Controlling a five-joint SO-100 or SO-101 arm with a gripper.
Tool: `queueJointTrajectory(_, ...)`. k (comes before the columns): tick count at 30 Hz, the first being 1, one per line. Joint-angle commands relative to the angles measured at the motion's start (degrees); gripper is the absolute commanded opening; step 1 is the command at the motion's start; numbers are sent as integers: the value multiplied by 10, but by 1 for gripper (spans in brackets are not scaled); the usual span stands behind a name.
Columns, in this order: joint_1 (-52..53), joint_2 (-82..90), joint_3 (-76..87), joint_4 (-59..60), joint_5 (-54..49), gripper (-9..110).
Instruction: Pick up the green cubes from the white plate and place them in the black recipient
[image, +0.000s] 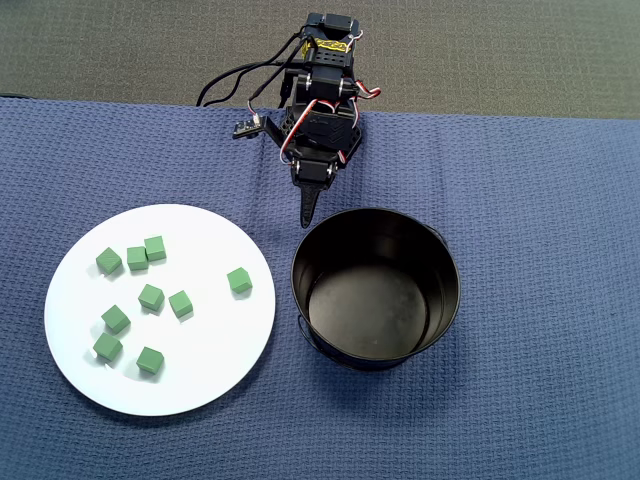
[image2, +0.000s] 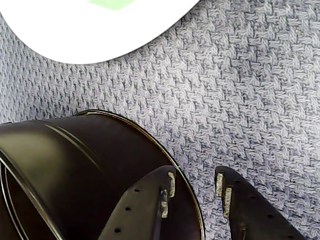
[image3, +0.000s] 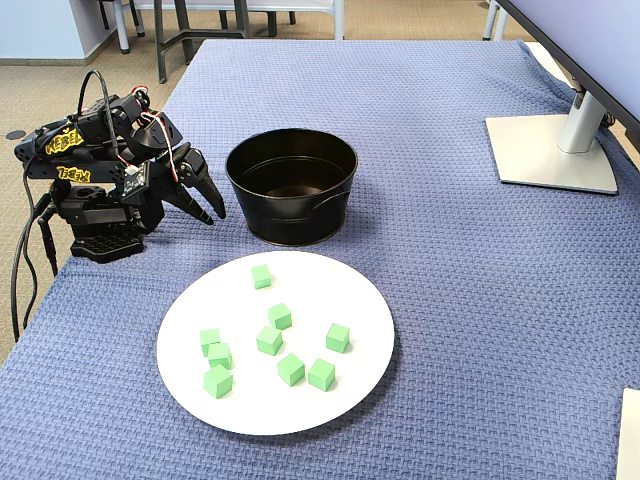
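Cubes (image3: 270, 340) all sit on the plate (image3: 360, 300) (nine of them); pot (image3: 292, 186) beside it, claw (image2: 196, 187) slightly spread, pinching nothing.

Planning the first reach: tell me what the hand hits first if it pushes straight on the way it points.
Probably the blue cloth, beside the black pot. The open hand points down at bare weave; the white plate lies farther on. Depth is unclear.

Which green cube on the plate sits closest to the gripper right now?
The lone green cube nearest the black pot, apart from the other eight on the white plate. In the overhead view it is rightmost, closest to the gripper.
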Motion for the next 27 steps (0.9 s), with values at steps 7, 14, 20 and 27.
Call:
queueJointTrajectory(7, -62, -132, -15, -72, -40, 1)
queueJointTrajectory(14, -35, -184, -95, -55, -43, 8)
queueJointTrajectory(20, 34, -276, -277, 18, -96, 16)
queueJointTrajectory(27, 143, -396, -395, -31, -236, 18)
